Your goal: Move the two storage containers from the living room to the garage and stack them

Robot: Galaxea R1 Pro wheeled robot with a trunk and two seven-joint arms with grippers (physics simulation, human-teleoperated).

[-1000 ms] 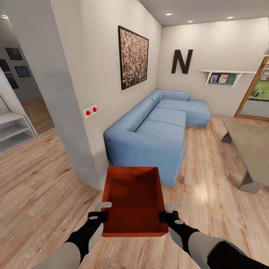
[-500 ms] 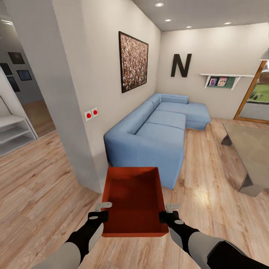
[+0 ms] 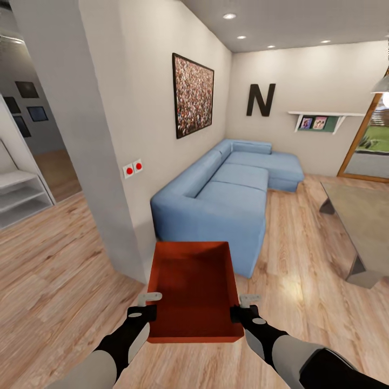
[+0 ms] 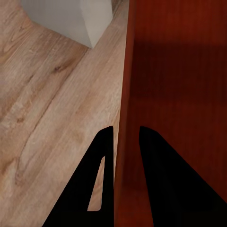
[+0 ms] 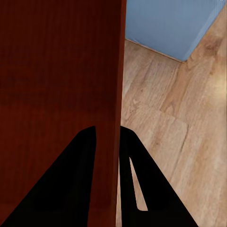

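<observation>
I hold one orange-red storage container [image 3: 193,289] level in front of me, above the living room's wood-plank floor [image 3: 59,270]. My left gripper [image 3: 149,306] is shut on the container's left wall, and the left wrist view shows that thin wall [image 4: 124,94] pinched between the dark fingers [image 4: 101,179]. On the opposite side my right gripper [image 3: 241,306] is shut on the right wall [image 5: 113,94], one finger inside and one outside. The bin is empty inside.
A pale wall corner [image 3: 116,227] stands just ahead on the left, with a doorway and white shelves [image 3: 19,194] beyond. The blue sectional sofa [image 3: 227,189] lies straight ahead. A grey low table [image 3: 359,216] is at the right, near a glass door [image 3: 373,146].
The whole view has shifted a little downward and sideways, so the camera has moved. The container and both grippers keep the same place relative to me.
</observation>
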